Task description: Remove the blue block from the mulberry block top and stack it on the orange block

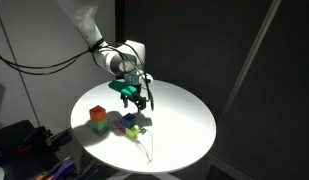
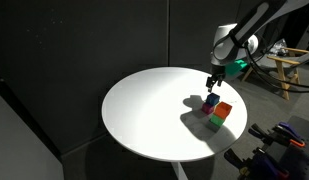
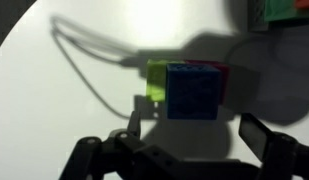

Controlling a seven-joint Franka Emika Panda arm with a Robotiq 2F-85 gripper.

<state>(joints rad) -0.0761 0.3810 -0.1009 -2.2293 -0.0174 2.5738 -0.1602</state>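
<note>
in the wrist view the gripper (image 3: 189, 138) is sitting nearest, along the bottom edge. its two fingers (image 3: 266, 138) are standing wide apart and gripping nothing. just beyond them the blue block (image 3: 194, 90) is lying on top of other blocks, seen from above, in line with the gap between the fingers. the mulberry block (image 3: 225, 72) is showing only as a thin pink strip at the blue one's right edge, so it seems to be lying underneath. a yellow-green block (image 3: 155, 80) is touching that pair on the left. farther off, in the top right corner, the orange block (image 3: 286, 6) is sitting with a green block (image 3: 256, 10) against it.

in an exterior view the gripper (image 1: 137, 100) is hanging just above the blue block (image 1: 129, 120), and the orange block (image 1: 97, 113) is resting on the green block (image 1: 99, 126), near the blue one but apart from it.
</note>
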